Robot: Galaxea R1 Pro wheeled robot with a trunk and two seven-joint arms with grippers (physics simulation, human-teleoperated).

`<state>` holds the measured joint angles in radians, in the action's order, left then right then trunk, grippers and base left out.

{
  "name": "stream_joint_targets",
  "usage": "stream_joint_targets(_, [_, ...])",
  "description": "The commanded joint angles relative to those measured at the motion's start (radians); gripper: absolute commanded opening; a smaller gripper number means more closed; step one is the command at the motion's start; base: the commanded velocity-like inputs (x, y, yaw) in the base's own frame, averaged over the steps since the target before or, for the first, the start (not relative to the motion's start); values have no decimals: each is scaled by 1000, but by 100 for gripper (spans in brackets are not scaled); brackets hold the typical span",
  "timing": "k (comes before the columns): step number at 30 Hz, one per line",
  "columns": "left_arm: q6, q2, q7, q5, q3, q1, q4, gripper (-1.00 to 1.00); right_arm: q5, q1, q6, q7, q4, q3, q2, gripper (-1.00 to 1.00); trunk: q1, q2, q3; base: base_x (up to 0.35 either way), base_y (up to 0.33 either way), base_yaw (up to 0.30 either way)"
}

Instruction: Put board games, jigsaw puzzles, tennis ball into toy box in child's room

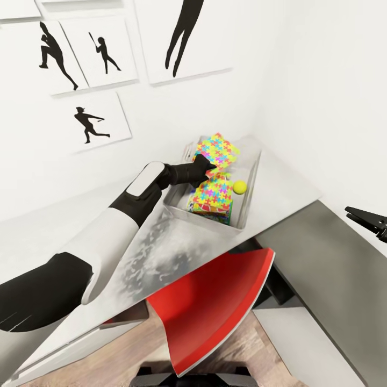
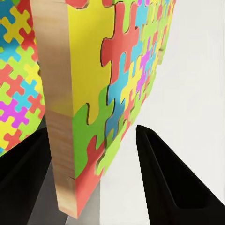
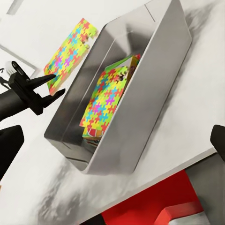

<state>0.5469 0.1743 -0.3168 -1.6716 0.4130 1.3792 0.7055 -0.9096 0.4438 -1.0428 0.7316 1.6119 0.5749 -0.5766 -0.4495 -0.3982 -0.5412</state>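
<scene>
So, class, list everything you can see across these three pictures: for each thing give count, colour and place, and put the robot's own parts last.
jigsaw puzzles: two, multicoloured; one held above the toy box's far end, one lying inside it
tennis ball: one, yellow; inside the toy box
toy box: one, silver metal; on the table
table: one, grey-white; against the wall
chair: one, red; under the table's near edge
wall pictures: several, black silhouettes on white; on the wall
left gripper: one, black; fingers either side of the raised puzzle
right gripper: one, black; at the picture's right edge
</scene>
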Motion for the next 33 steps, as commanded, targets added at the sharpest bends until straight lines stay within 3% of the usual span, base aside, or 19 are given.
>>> stream_joint_targets(1, [1, 0, -10, -10, 1, 8, 1, -100, 5, 1, -4, 6, 0, 1, 0, 100, 0, -2, -3, 0, 0, 0])
stream_joint_targets(16, [12, 0, 48, -13, 4, 16, 2, -100, 6, 1, -4, 6, 0, 3, 0, 100, 0, -2, -28, 0, 0, 0])
stream_joint_targets(33, [12, 0, 58, -12, 18, 12, 0, -100, 6, 1, -4, 6, 0, 12, 0, 100, 0, -2, -41, 0, 0, -40])
